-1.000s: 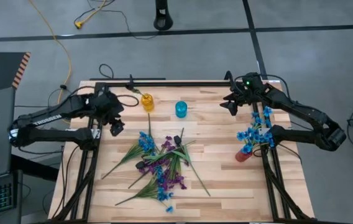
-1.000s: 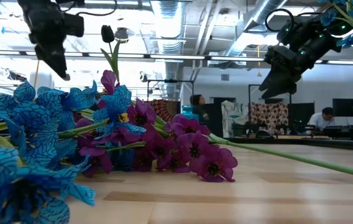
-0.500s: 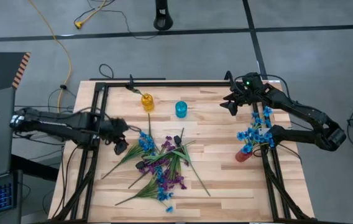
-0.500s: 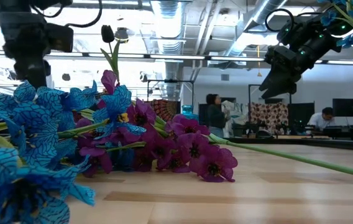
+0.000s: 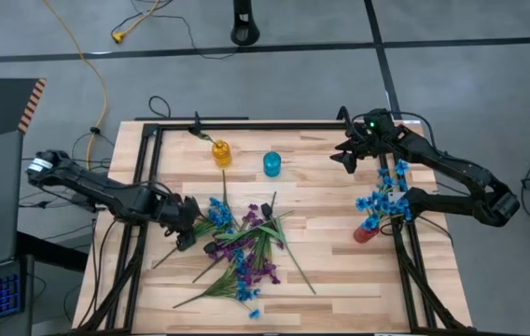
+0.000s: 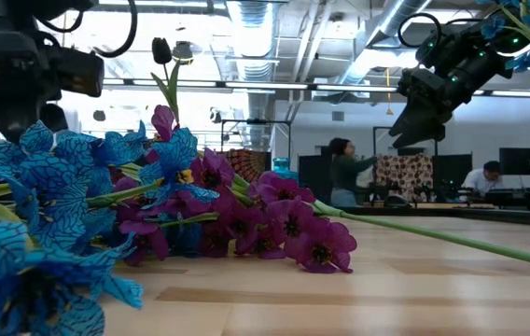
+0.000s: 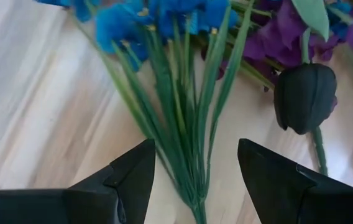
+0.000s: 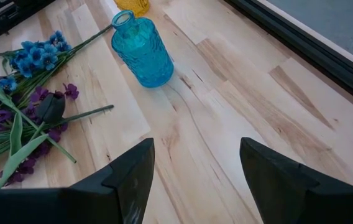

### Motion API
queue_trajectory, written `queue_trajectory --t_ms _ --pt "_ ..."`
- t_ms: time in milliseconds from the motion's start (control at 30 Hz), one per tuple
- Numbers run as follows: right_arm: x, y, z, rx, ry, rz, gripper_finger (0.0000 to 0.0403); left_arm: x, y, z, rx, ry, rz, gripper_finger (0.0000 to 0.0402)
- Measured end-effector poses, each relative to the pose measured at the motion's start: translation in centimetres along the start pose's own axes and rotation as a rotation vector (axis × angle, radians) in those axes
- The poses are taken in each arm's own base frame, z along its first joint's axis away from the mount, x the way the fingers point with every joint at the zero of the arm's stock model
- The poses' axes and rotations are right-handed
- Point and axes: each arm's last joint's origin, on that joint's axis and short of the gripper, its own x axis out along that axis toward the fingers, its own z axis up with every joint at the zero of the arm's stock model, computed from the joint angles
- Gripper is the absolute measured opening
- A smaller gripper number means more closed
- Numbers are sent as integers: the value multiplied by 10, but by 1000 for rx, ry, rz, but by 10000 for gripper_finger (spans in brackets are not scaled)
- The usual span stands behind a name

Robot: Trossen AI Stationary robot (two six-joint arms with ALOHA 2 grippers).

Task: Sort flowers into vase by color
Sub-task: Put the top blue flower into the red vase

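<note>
Left gripper low over the near-left edge of the flower pile, fingers wide, straddling a blue sprig's stems, not touching. Dark tulip just beside. Pile lies mid-table. Farther back: yellow vase, blue vase. Right gripper hovers far right, fingers wide, empty.

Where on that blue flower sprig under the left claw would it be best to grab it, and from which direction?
Probably on the bundled green stems just below the blue blossoms of the blue sprig, coming straight down from above. The sprig lies flat on the table, and the left gripper hangs open with a finger on either side of the stems, which are slim and firm while the petals would crush.
</note>
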Motion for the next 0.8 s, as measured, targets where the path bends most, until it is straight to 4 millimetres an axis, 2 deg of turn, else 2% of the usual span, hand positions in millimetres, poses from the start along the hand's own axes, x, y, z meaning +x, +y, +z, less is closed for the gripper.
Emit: queue_trajectory --t_ms 267,800 --pt "0 0 0 0 0 0 265 24 -13 -3 48 50 72 217" --pt "0 0 0 0 0 1 265 63 -20 -4 57 124 188 215"
